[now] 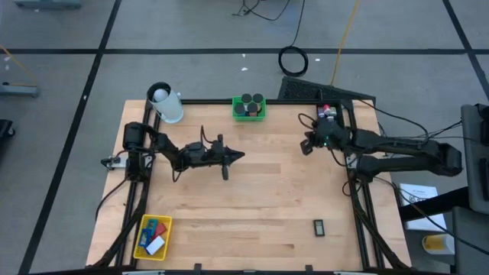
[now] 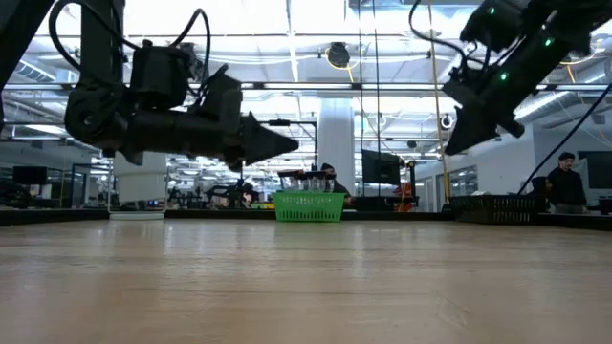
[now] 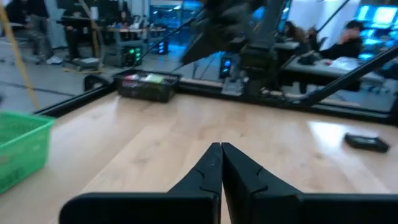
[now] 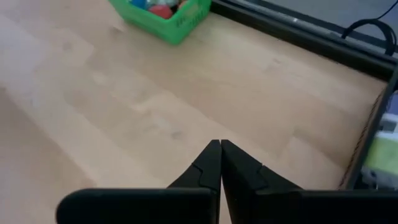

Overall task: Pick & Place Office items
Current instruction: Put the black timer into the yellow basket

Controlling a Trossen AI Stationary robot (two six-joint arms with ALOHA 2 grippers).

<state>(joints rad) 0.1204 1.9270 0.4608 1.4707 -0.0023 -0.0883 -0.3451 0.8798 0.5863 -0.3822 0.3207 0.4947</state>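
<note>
Looking down on the table (image 1: 252,191), we see the left gripper (image 1: 238,156) near the middle, raised off the wood, its fingers (image 3: 211,165) pressed tip to tip with nothing between them. The right gripper (image 1: 307,145) hangs toward the far right side, also above the surface; its fingers (image 4: 211,158) meet in the same way and hold nothing. Neither touches the table or any item.

The office items lie apart from the left gripper, but some are close to the right one. Clear jars with black lids (image 1: 248,106) stand in the green basket (image 1: 234,114) at the far edge. Red, blue and white blocks (image 1: 153,233) sit in the yellow basket (image 1: 140,248) at the near left corner. A small dark piece (image 1: 318,226) lies alone on the wood near the right front. A white cylinder (image 1: 166,105) stands at the far left corner.
</note>
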